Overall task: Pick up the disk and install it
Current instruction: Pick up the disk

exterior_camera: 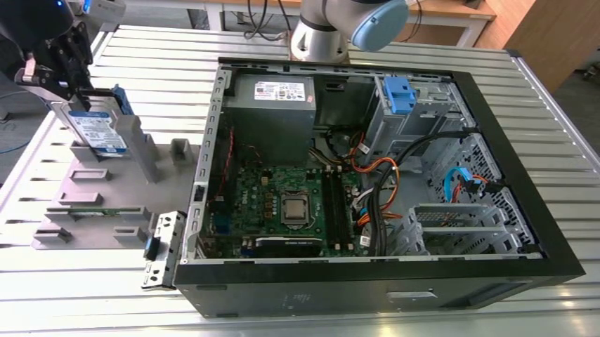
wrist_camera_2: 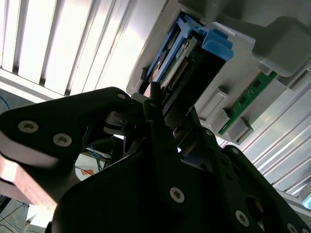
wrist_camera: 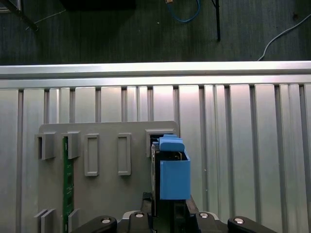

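An open computer case (exterior_camera: 310, 295) lies on the slatted metal worktop (exterior_camera: 549, 105), its power supply (exterior_camera: 272, 105) at 12 o'clock from the motherboard (exterior_camera: 281, 200). A grey holder (exterior_camera: 140, 189) sits at the case's 9 o'clock.

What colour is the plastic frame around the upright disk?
Blue. The frame on the disk shows best in the first wrist view.
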Available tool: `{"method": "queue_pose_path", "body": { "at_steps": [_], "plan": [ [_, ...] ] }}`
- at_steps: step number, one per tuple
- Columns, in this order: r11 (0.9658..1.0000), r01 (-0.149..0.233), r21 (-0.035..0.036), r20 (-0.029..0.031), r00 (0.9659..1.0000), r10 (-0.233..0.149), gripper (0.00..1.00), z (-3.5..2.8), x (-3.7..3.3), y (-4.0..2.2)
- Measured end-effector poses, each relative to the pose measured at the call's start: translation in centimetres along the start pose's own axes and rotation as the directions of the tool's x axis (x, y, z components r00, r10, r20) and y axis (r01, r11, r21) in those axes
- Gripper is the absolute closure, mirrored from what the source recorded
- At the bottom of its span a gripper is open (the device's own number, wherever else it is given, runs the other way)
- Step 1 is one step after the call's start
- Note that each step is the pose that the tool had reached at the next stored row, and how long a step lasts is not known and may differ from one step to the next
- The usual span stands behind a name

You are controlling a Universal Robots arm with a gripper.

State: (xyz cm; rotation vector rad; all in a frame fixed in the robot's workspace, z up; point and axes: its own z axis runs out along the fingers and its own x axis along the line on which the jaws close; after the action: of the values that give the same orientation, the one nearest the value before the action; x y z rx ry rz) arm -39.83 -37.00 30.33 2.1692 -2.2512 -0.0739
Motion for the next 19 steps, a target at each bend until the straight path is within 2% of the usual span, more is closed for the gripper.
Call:
{"method": "queue_pose_path", "body": {
  "at_steps": [11,19],
  "plan": [
    [1.0000,0.000,0.0003,-0.0001,1.0000,0.000,0.65,-1.26,-0.03,0.06],
    [1.0000,0.000,0.0004,-0.0011,1.0000,0.000,0.65,-1.29,-0.03,0.06]
  ]
}}
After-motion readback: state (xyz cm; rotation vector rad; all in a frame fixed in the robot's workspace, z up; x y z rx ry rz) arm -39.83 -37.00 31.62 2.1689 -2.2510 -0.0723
